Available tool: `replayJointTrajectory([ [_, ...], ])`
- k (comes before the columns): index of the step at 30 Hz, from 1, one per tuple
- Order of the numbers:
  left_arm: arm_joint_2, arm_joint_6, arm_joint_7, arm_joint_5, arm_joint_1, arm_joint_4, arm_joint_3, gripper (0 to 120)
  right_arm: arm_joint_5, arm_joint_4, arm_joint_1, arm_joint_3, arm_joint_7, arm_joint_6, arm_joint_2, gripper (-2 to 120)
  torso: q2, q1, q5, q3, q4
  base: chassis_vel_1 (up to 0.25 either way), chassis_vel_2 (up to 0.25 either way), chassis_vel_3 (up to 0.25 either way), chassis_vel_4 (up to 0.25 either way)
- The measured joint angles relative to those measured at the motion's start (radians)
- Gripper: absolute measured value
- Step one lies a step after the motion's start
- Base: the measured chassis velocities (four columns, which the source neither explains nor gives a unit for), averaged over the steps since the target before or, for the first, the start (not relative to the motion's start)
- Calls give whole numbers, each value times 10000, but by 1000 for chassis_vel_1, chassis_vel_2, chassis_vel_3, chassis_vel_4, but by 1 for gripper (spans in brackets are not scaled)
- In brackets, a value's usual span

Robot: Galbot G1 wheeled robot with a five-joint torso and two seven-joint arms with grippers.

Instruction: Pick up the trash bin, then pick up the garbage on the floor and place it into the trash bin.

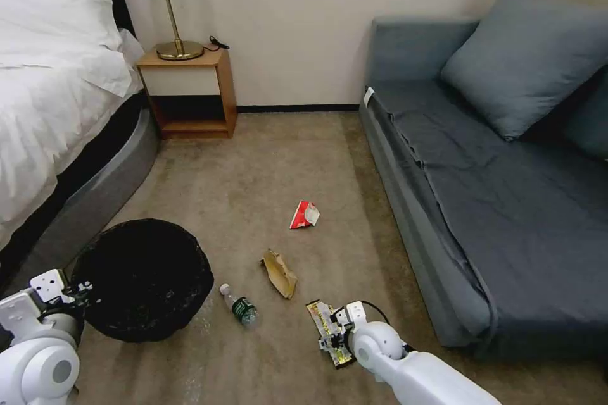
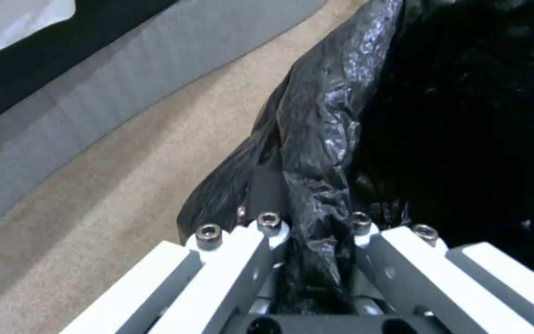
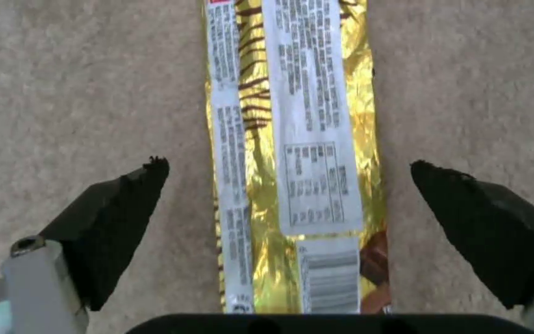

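The left end effector [image 2: 313, 241] is clenched on the rim of the trash bin [image 1: 142, 278], pinching a fold of its wrinkly black liner (the bin sits low at the robot's left, beside the bed [image 1: 57, 107]). The right end effector [image 3: 289, 195] hangs directly over the long gold wrapper [image 3: 292, 153] on the carpet [image 1: 253, 171], its 2 dark fingers [image 3: 118, 218] spread wide on either side, not touching it. The clear bottle [image 1: 239, 307], tan paper scrap [image 1: 280, 273] and red-and-white packet [image 1: 304, 214] lie on the floor between bin and sofa [image 1: 494, 190].
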Motion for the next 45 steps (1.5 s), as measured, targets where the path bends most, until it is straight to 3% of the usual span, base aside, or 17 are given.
replayJointTrajectory([
  [8, 34, -8, 0, -7, 8, -20, -49, 3, -184, -252, 72, 16, -161, 146, 132, 99, 0, 0, 0, 0, 0, 0, 0, 0, 0],
  [14, 61, -33, -1, -9, 6, -11, -56, 3, -356, -492, 63, 73, -307, 280, 190, 77, 0, 0, 1, 0, 0, 0, 0, 0, 0],
  [27, 83, -80, -11, -6, 21, -18, -94, 3, -721, -847, -4, 142, -529, 581, 324, 76, 5, -1, -1, -3, 0, 0, 0, 0, 0],
  [33, 73, -100, -12, 10, 20, -1, -88, 3, -809, -907, -3, 138, -540, 627, 343, 70, 6, -1, -2, -4, -2, 0, 0, 0, 0],
  [37, 87, -107, -11, 25, 5, 6, -79, 3, -840, -913, -1, 132, -581, 650, 253, 59, 6, -1, -2, -4, -3, 0, 0, 0, 0],
  [45, 70, -124, -11, 83, -8, 6, -20, 3, -869, -829, -25, 119, -632, 697, 46, 55, 1, -1, 11, -1, 6, 0, 0, 0, 0],
])
